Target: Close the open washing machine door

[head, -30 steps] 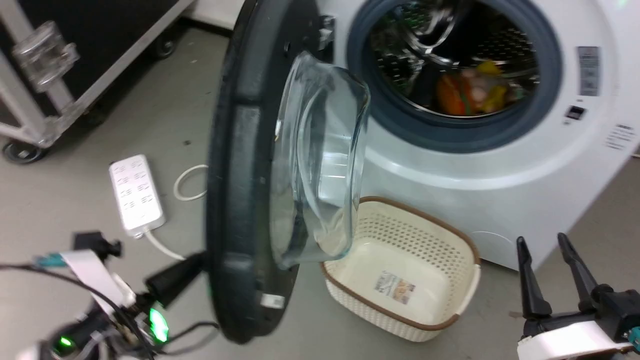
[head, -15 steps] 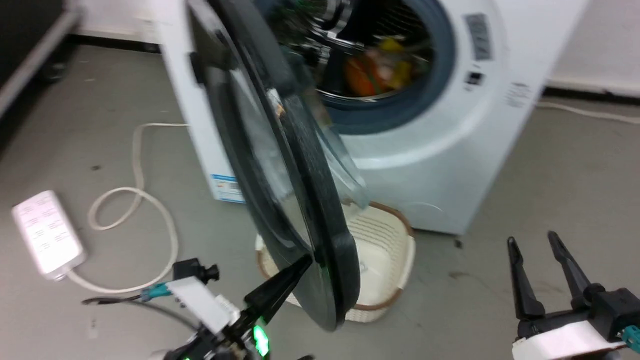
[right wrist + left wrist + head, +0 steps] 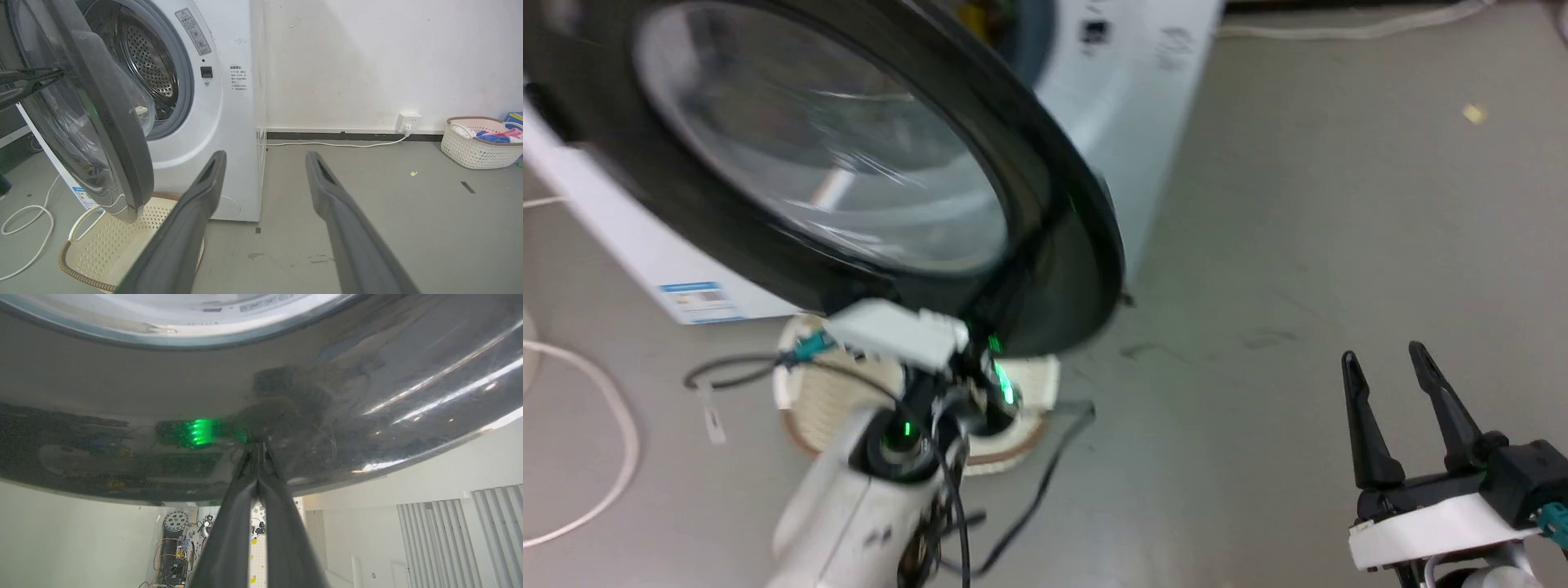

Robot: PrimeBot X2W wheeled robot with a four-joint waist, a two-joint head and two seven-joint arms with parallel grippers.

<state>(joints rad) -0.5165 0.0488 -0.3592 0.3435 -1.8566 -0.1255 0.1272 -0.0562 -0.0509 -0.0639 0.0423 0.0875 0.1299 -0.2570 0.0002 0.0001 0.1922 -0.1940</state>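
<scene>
Nearest to me, the left gripper (image 3: 258, 448) has its two fingers drawn together into a single point. They hold nothing; the tips bear against the glossy black rim of the washing machine door (image 3: 122, 396), on its outer face. I judge this is a push, not a grasp: a shut pair makes a stiffer poker on slick plastic. The green status light reflects off the rim right beside the contact.

The right gripper (image 3: 1380, 353) hangs low over bare grey floor with its fingers spread apart, empty and well clear of the door's swing. It looks parked out of the way.

The door stands part-way shut and angled to the machine front. In the right wrist view its free edge is off the cabinet and the glass bowl faces the opening. The lower rim overhangs a cream perforated basket (image 3: 122, 241) on the floor just in front of the washing machine (image 3: 229, 122). I can't tell whether the rim clears the basket's edge — worth watching.

Beyond the door are the grey gasket and the steel drum (image 3: 147, 69), open to view. The latch side is not yet seated, so there is more travel to push.

Farthest back, a wall socket (image 3: 408, 121) feeds a white cable along the skirting, and a second basket (image 3: 474, 151) of laundry sits against the wall.
</scene>
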